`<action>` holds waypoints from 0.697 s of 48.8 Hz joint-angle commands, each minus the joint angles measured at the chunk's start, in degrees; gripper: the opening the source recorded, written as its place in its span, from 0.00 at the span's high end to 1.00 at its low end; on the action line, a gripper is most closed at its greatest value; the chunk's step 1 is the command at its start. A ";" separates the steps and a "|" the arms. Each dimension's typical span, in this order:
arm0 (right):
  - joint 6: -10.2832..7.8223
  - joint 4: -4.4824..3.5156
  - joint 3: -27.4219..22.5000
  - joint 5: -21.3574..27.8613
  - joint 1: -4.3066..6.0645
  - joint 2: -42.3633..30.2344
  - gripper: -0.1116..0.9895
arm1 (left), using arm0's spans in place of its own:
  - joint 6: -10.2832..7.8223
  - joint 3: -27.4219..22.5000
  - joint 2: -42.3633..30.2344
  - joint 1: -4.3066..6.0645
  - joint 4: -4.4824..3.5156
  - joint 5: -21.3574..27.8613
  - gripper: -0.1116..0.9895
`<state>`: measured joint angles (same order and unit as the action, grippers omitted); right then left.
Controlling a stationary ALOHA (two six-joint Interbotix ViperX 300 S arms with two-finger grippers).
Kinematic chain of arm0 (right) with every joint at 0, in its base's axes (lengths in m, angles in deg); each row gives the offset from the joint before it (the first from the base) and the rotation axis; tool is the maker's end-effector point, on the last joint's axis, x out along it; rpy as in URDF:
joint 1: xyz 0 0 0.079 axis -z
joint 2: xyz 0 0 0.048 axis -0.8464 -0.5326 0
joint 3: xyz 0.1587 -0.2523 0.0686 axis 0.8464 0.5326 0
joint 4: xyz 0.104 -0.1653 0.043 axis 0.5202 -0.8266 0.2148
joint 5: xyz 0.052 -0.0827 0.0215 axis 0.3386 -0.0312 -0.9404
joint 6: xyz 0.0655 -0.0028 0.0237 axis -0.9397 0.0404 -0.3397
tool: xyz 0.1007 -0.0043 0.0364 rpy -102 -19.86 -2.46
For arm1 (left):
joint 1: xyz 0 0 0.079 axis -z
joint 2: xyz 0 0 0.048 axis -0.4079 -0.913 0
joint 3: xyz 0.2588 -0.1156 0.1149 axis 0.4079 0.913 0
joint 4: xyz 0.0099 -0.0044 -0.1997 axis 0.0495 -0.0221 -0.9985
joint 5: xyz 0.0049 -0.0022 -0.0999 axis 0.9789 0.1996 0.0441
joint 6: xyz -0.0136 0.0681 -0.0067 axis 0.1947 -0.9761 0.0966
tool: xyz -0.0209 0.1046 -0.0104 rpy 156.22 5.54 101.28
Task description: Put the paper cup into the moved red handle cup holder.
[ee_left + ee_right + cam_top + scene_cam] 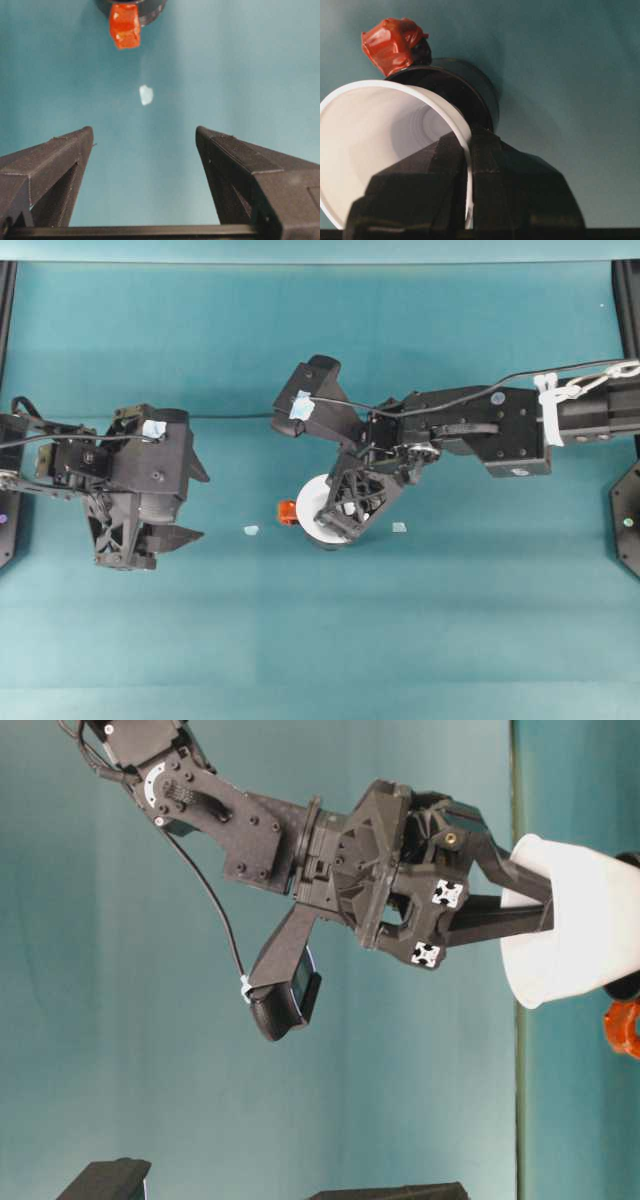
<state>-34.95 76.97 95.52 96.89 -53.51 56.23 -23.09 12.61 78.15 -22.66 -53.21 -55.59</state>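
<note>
The right gripper [468, 200] is clamped on the rim of the paper cup [380, 145], one finger inside, one outside. In the overhead view, just below frame centre, the cup sits tilted in the mouth of the red handle cup holder [470, 90], handle pointing left. At mid-left, the left gripper [145, 150] hovers with fingers apart, holding nothing, near a pale scrap [145, 94].

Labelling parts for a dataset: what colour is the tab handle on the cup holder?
Red-orange handle, on the black cup holder; clearest in the right wrist view.
</note>
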 commanded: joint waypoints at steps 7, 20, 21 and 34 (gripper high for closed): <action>0.00 -0.09 -0.35 -3.08 -0.18 0.44 0.98 | 0.09 -0.62 0.26 0.00 0.09 -0.44 0.08; -0.09 -0.09 -0.26 -3.08 -0.18 0.44 0.80 | 0.09 -0.53 0.26 0.00 0.09 -0.44 0.08; -0.09 -0.09 -0.26 -3.08 -0.18 0.44 0.75 | 0.09 -0.53 0.26 0.00 0.09 -0.35 0.08; 0.26 -0.44 -0.26 -3.69 -0.53 0.53 0.09 | 0.09 -0.44 0.26 0.00 0.09 -0.35 0.08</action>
<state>-34.86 76.89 95.61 93.82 -53.69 56.23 -23.09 12.61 78.15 -22.58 -53.21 -55.59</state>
